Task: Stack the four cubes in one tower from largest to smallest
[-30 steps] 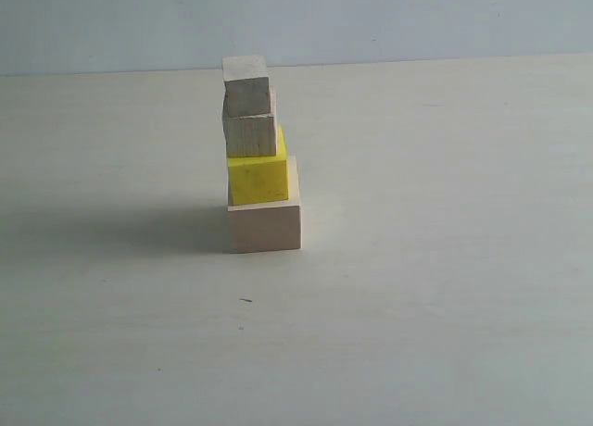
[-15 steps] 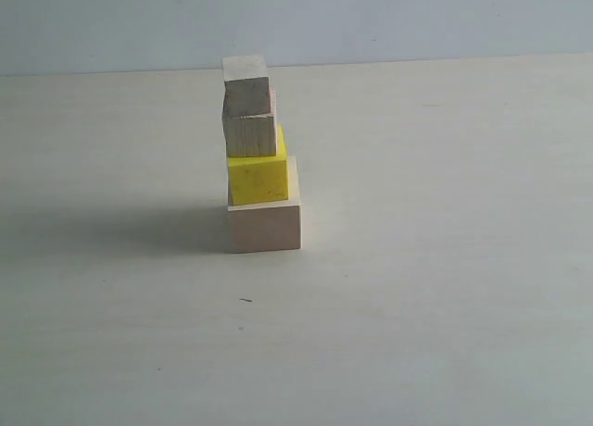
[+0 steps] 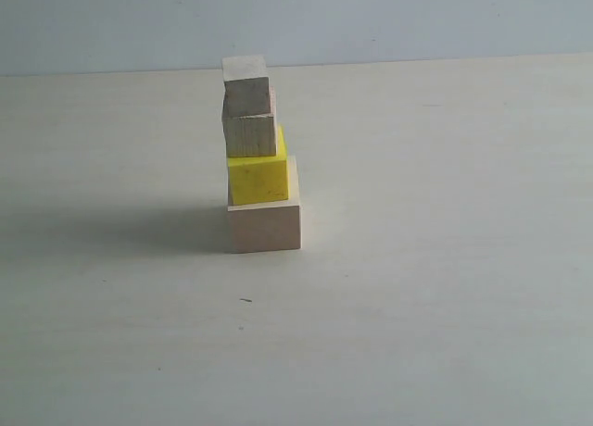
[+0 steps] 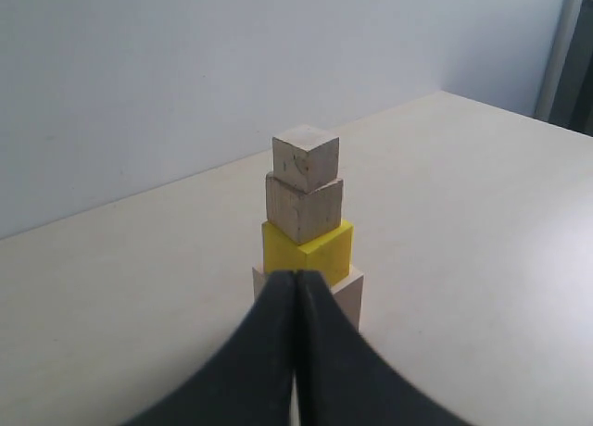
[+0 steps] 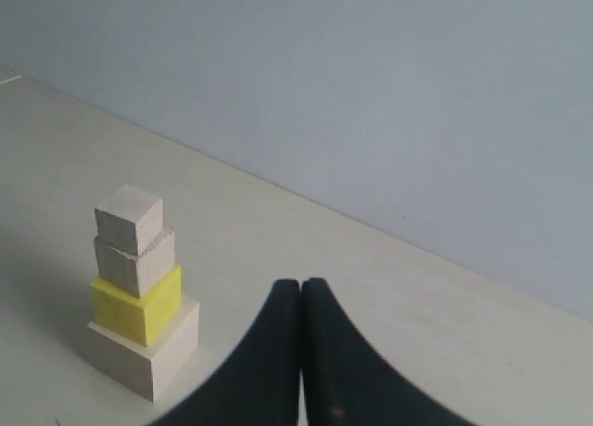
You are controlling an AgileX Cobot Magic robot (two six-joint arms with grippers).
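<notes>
- We see the tower [image 3: 255, 157], a stepped column of four cubes, standing upright on the pale matt table [image 3: 445, 259]. In the exterior view it is left of the middle, before a grey-blue wall [image 3: 389, 18].
- Its base is the large pale unpainted wooden cube [image 3: 265, 227], resting flat on the table.
- On that base sits the bright yellow cube [image 3: 258, 179]. In the exterior view it is set toward the left edge of the base, so a narrow ledge of bare wood shows on the right.
- On the yellow cube rests the smaller pale wooden cube [image 3: 250, 136], with grain visible on its front face.
- The tiny pale wooden cube [image 3: 247, 94] is topmost, touching only the cube beneath it and turned slightly against it.
- We note a soft shadow [image 3: 139, 227] running from the tower's foot leftward across the table, and a small dark speck [image 3: 246, 301] on the table in front of the tower.
- The left gripper [image 4: 295, 280] has two black curved fingers, their tips pressed together with nothing between them. In the left wrist view it points at the tower and partly covers the base.
- The right gripper [image 5: 300, 285] likewise has its black fingers closed tip to tip on nothing. In the right wrist view the tower stands apart from it.
- Neither gripper touches any cube.
</notes>
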